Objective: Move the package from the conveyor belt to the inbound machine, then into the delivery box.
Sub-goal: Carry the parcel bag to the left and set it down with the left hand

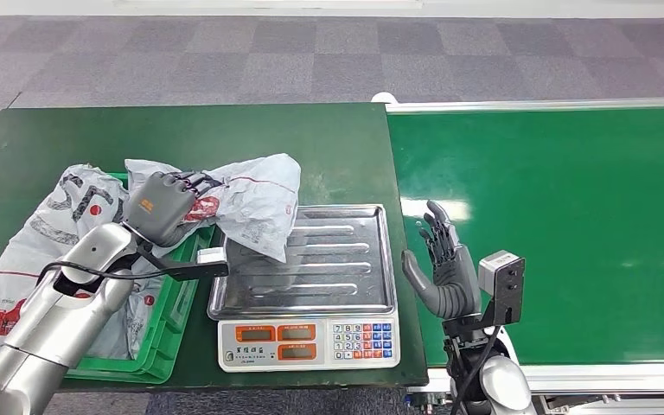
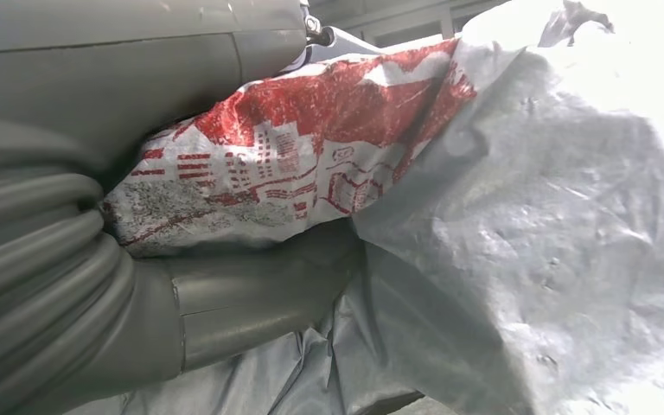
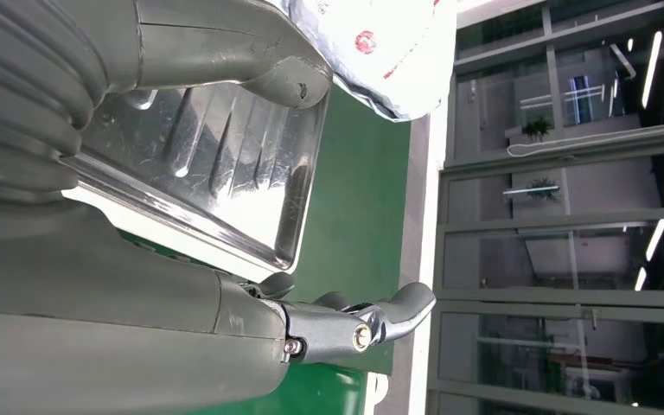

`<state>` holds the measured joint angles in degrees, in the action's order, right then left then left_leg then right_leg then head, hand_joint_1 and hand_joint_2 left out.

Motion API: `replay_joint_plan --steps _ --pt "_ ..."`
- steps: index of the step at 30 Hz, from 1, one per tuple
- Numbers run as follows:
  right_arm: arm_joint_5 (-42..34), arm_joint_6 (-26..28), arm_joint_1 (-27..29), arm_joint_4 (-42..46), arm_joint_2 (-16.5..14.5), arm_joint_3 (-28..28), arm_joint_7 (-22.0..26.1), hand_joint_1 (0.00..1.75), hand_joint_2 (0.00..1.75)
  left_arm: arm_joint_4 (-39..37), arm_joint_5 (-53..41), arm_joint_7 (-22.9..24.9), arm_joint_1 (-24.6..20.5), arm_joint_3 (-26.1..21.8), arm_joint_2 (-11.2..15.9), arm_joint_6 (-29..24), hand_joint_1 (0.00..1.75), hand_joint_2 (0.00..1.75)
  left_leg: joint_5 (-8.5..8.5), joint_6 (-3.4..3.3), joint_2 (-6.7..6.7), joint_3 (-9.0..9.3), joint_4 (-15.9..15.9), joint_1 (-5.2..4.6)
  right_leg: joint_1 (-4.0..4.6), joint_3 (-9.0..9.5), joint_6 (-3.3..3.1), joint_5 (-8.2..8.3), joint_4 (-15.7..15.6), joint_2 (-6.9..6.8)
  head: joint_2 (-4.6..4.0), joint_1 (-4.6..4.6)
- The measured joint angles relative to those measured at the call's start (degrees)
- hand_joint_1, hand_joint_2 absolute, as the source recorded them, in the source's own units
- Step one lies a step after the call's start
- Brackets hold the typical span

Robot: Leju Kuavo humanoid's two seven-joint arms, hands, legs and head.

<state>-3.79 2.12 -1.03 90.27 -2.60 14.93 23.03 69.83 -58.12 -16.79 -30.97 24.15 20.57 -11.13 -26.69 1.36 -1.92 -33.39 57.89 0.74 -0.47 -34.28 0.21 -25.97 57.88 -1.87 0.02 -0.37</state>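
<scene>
We see our left hand [image 1: 162, 207] gripping the crumpled grey plastic package with red print [image 1: 255, 201], held between the green plastic crate [image 1: 171, 322] and the steel scale tray [image 1: 307, 303]. Right hand [image 1: 443, 270] open, fingers spread, beside the green conveyor belt [image 1: 571, 225].

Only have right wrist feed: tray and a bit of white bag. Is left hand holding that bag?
Observer: Yes, the left hand grips the package by its crumpled end.
Operator: Package on the tray?
Observer: Its lower corner hangs over the left part of the scale tray; I can't tell if it touches.
Operator: Where's the box?
Observer: The green bin sits left of the scale, with another bag in it.
</scene>
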Motion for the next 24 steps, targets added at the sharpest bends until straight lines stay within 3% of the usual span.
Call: replay_joint_plan --steps 14,16,18,20,21,24 --pt "0.0 0.0 0.0 0.0 0.0 0.0 0.0 0.0 1.75 0.1 0.0 0.0 0.0 0.0 0.0 0.0 1.75 1.75 0.0 0.0 0.0 0.0 0.0 0.0 0.0 0.0 0.0 0.0 0.0 0.0 0.0 0.0" --pt "0.0 0.0 0.0 0.0 0.0 0.0 0.0 0.0 1.75 0.5 -2.0 1.9 0.8 -0.3 0.2 -1.4 1.75 1.75 -0.01 0.01 -0.03 -0.05 0.0 0.0 -0.01 0.05 0.0 0.0 0.0 0.02 0.0 0.03" --pt "0.2 -0.1 0.1 0.2 0.0 0.0 -0.2 0.0 1.75 3.0 -7.8 9.2 4.9 -2.9 1.1 -6.2 1.75 1.75 -0.15 0.13 -0.41 0.08 -0.1 -0.01 -0.03 0.06 -0.03 -0.02 0.1 0.36 0.0 0.02" --pt "0.6 -0.1 0.6 0.6 -0.1 -0.2 -0.5 0.0 1.75 6.9 -12.2 18.7 11.2 -9.3 2.1 -11.4 1.75 1.75 -0.33 0.25 -1.01 0.32 -0.1 0.0 -0.03 -0.06 -0.07 -0.04 0.1 0.93 0.0 -0.01" --pt "0.7 -0.2 0.9 0.8 -0.1 -0.3 -0.7 0.0 1.75 8.5 -12.9 21.2 13.8 -12.9 2.3 -12.5 1.75 1.75 -0.37 0.27 -1.17 0.37 -0.1 0.01 -0.02 -0.14 -0.09 -0.06 0.1 1.1 0.0 -0.02" --pt "0.9 -0.2 1.3 1.0 -0.2 -0.6 -1.0 0.0 1.75 11.6 -14.4 20.0 18.5 -21.3 2.3 -12.7 1.75 1.75 -0.34 0.27 -0.77 0.29 -0.1 0.03 0.03 -0.15 -0.16 -0.22 0.1 0.74 0.0 -0.02"
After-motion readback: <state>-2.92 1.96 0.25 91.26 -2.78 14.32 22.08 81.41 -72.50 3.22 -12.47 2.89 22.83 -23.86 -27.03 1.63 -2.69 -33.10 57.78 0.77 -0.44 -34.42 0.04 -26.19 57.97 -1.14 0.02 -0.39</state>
